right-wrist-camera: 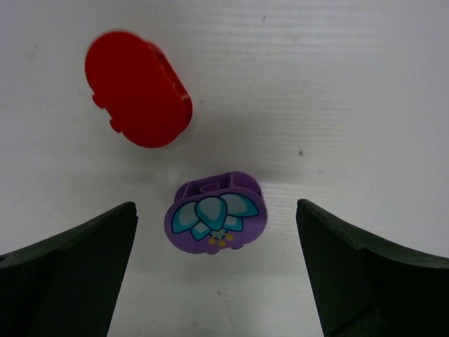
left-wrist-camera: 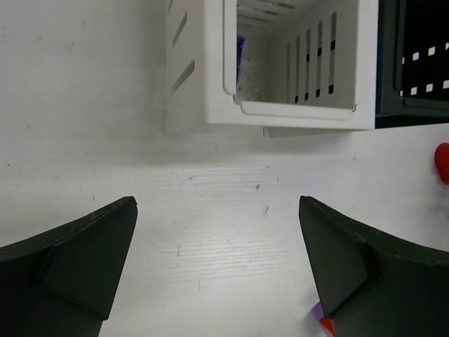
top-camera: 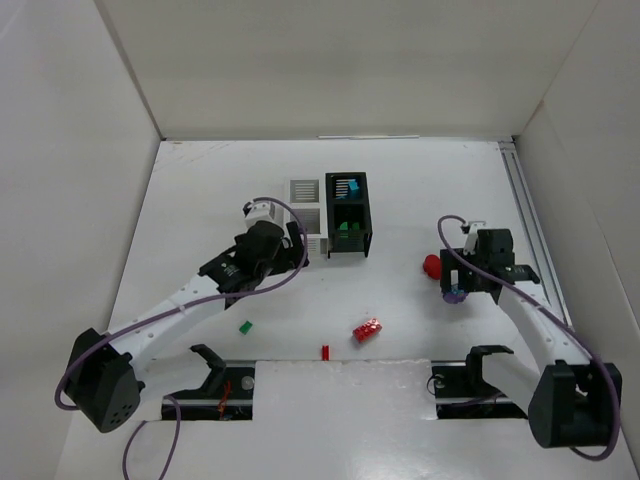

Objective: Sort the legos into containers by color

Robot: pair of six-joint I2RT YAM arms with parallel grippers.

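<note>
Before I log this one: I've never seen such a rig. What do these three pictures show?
The left arm and right arm are bolted to a table; each ends in a two-finger gripper. The wide picture looks down from above; the other two come from wrist cameras, so the dark wedges are fingers. The left gripper is open and empty, facing the white bin. The right gripper is open, a purple lego lying untouched between its fingers, a round red lego beside it. The black bin holds a cyan lego and a green lego; a red brick lies loose.

Two bins [top-camera: 364,215], three red legos [top-camera: 367,330], two green [top-camera: 245,326], two purple [right-wrist-camera: 215,217], one cyan [top-camera: 350,187]
</note>
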